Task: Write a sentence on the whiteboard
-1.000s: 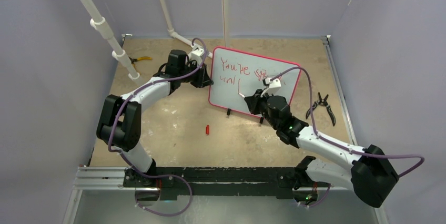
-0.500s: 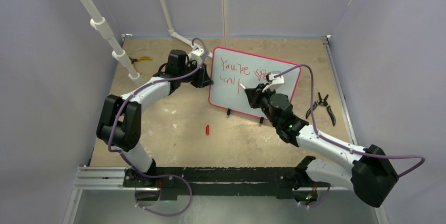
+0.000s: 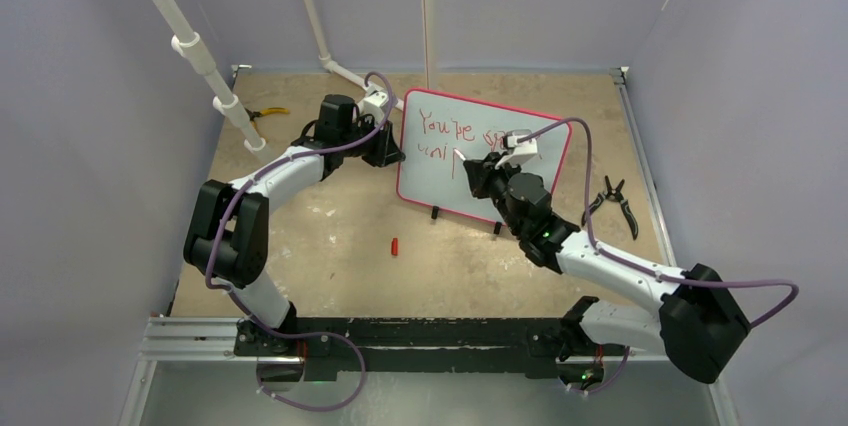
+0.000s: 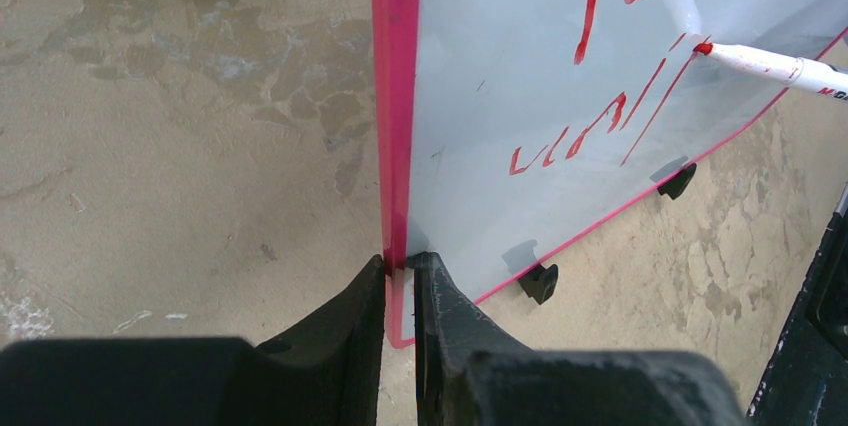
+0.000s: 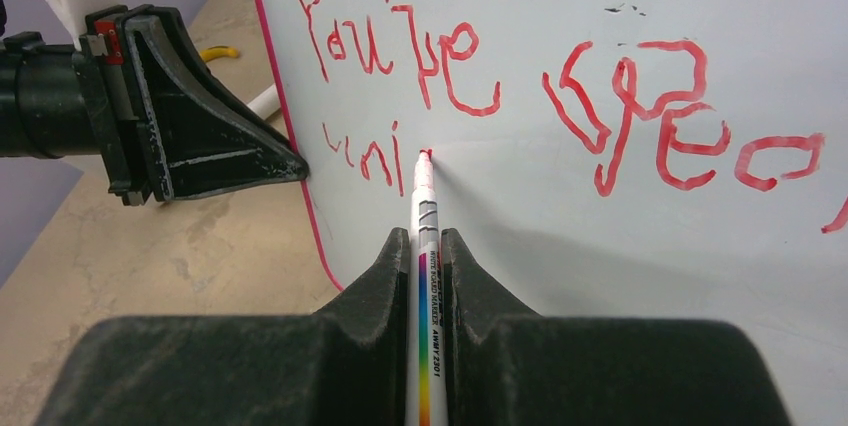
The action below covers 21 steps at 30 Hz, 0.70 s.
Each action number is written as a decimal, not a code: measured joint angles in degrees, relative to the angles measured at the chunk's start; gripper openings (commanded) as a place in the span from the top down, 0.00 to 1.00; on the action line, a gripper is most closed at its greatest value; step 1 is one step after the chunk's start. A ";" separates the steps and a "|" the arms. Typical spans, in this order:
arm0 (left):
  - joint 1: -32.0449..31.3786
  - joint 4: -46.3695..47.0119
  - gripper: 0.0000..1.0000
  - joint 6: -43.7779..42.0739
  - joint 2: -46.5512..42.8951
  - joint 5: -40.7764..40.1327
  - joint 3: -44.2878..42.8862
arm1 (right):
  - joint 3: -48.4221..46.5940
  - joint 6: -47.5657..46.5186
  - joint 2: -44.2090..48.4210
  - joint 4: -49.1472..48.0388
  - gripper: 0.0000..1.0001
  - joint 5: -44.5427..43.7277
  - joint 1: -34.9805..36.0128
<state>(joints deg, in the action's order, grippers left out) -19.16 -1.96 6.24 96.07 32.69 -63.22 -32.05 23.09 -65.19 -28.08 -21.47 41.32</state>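
Surface: a tan, stained tabletop (image 3: 330, 236) is enclosed on three sides by pale lavender walls (image 3: 760, 96).
Whiteboard: the whiteboard (image 3: 440, 186) is stood tilted on small black feet at the middle of the table, towards the far side.
Sentence: the sentence (image 5: 400, 46) is written in red in two lines; "You're" and a scrawled second word are read above, "uni" below.
Hidden: in the top view the end of the upper line is covered by the right wrist; in the right wrist view it is cut off at the picture's edge, and its last letters cannot be made out.
Left gripper: the left gripper (image 4: 400, 266) is clamped on the board's pink left frame, near the lower corner.
Right gripper: the right gripper (image 5: 427, 241) is clenched on the marker (image 5: 424, 196), whose red tip is set on the board just right of "uni"; the barrel is seen between the fingers.
Edges: white pipes (image 3: 190, 46) are stood at the far left, and a thin pole rises just behind the board's top corner.
Open room: blank board is left right of and below the tip; the widest stretch of tabletop is found between the feet and the arm bases, where a red cap (image 3: 394, 246) lies.
Right margin: black pliers (image 3: 615, 201) are laid between the board and the table's right edge.
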 measured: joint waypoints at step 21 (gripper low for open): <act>0.00 -0.09 1.00 0.02 0.00 -0.13 0.00 | -1.25 -1.07 -2.34 0.42 1.00 3.08 -0.02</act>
<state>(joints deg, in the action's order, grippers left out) -19.16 -2.04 6.26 96.07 32.56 -63.22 -33.30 22.02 -67.53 -27.66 -18.39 41.30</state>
